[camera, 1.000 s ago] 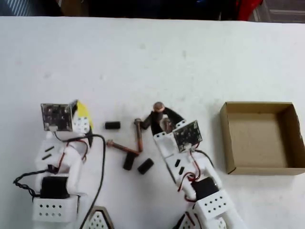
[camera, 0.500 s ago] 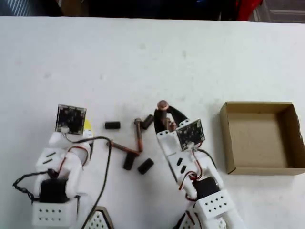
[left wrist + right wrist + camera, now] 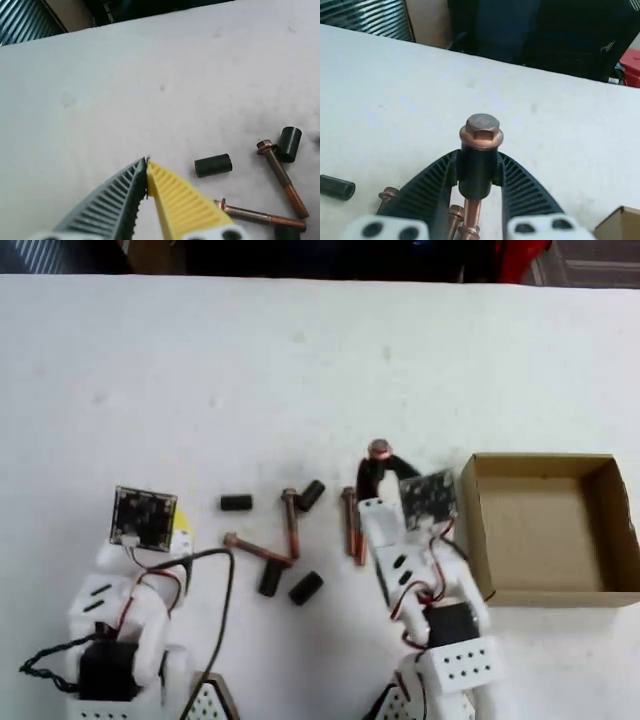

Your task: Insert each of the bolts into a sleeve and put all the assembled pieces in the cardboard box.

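**Assembled piece held beside the cardboard box; delivery pending**

Farthest from the cardboard box (image 3: 478, 540), the left gripper (image 3: 146, 167) hangs over the table (image 3: 300, 360), its jaws pressed together on nothing. Between it and the box lie loose sleeves (image 3: 236, 503) and loose bolts (image 3: 292, 522), unassembled and well apart from the box. Just beside the box wall that faces those parts, the right gripper (image 3: 476, 159) clamps an assembled piece (image 3: 379, 452). The grip bears on the sleeve (image 3: 476, 172) only. The bolt (image 3: 481, 131) stands upright, its head seated on top and its shank hanging below. The box holds nothing.

Risks, as judged:
- The bolt appears retained by its own weight, so a tilt in transit could let it slide out.
- The hanging shank could strike the box wall if carried too low.
- A release over the rim could drop the piece outside.
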`<state>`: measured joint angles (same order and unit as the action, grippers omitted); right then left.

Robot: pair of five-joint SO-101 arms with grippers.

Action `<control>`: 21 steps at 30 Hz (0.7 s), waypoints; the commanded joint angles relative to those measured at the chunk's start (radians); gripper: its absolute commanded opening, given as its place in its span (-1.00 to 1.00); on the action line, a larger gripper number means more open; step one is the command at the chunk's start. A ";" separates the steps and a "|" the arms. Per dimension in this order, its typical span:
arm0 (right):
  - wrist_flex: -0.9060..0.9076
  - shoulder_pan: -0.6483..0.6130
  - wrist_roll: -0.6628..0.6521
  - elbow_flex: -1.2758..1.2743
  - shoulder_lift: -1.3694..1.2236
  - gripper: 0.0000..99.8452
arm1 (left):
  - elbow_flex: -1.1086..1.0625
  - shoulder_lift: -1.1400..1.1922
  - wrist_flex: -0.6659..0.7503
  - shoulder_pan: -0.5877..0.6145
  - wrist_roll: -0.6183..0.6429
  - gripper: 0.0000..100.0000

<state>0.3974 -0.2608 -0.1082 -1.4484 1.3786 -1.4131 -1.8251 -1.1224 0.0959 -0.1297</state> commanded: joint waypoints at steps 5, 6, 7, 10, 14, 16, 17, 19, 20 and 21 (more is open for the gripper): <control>0.403 0.119 0.002 0.384 0.010 -0.96 | -0.101 0.002 -0.005 0.005 -0.009 -0.95; 0.420 0.153 0.000 0.416 0.010 -0.96 | -0.103 0.002 -0.005 0.007 -0.009 -0.95; 0.437 0.193 -0.003 0.445 0.010 -0.96 | -0.106 0.002 -0.008 0.007 -0.009 -0.95; 0.455 0.289 -0.104 0.503 0.010 -0.96 | -0.110 0.002 -0.049 0.007 -0.009 -0.95; 0.449 0.381 -0.161 0.519 0.008 -0.96 | -0.110 0.002 -0.084 0.007 -0.009 -0.96; 0.449 0.410 -0.163 0.519 0.008 -0.96 | -0.112 0.002 -0.089 0.007 -0.009 -0.96; 0.447 0.426 -0.164 0.522 0.008 -0.97 | -0.115 0.002 -0.089 0.007 -0.009 -0.96; 0.447 0.461 -0.161 0.546 0.002 -0.97 | -0.140 0.002 -0.081 0.007 -0.009 -0.96; 0.450 0.478 -0.161 0.569 -0.012 -0.97 | -0.146 0.002 -0.081 0.007 -0.009 -0.96; 0.453 0.493 -0.161 0.597 -0.035 -0.97 | -0.147 0.002 -0.081 0.007 -0.009 -0.96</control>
<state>0.8500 0.1857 -0.2570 -0.9636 1.3725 -1.5543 -1.8267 -1.2037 0.0959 -0.1297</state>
